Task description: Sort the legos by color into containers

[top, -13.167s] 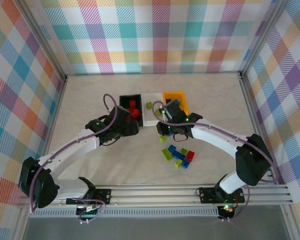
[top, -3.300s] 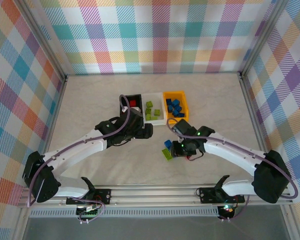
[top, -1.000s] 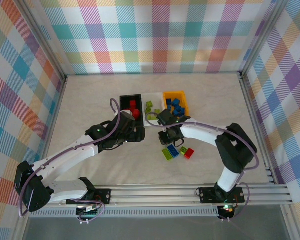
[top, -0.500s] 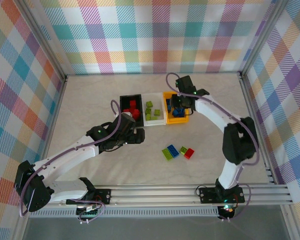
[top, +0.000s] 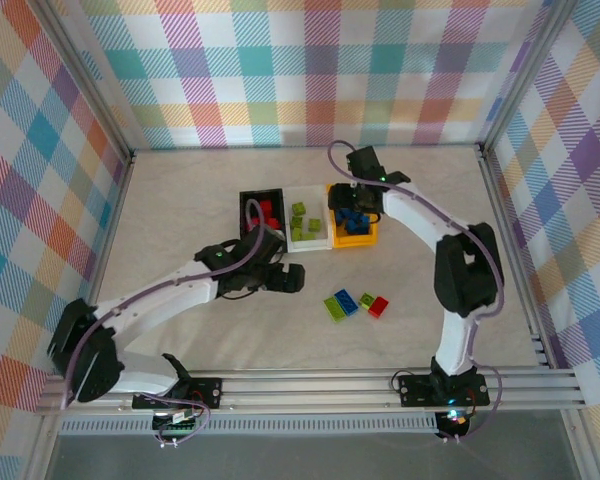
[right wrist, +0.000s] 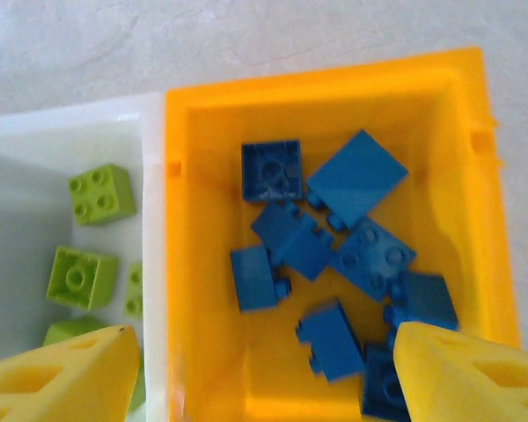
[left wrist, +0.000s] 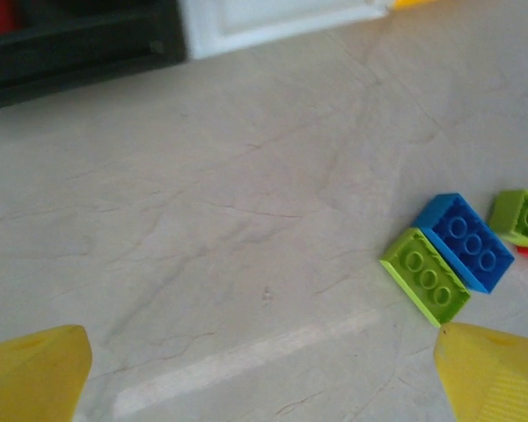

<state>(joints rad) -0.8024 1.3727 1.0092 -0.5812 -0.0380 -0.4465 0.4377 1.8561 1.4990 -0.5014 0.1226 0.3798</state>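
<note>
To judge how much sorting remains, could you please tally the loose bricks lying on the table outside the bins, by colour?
Lime green bricks: 2
Blue brick: 1
Red brick: 1
Total: 4

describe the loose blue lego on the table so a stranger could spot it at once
Find the row of bins mid-table: black bin, white bin, orange-yellow bin. Just on the robot's side of them lies a small cluster of loose bricks. The blue lego is the only blue one there, flush against a lime green lego, with a smaller green lego and a red lego beyond.
</note>
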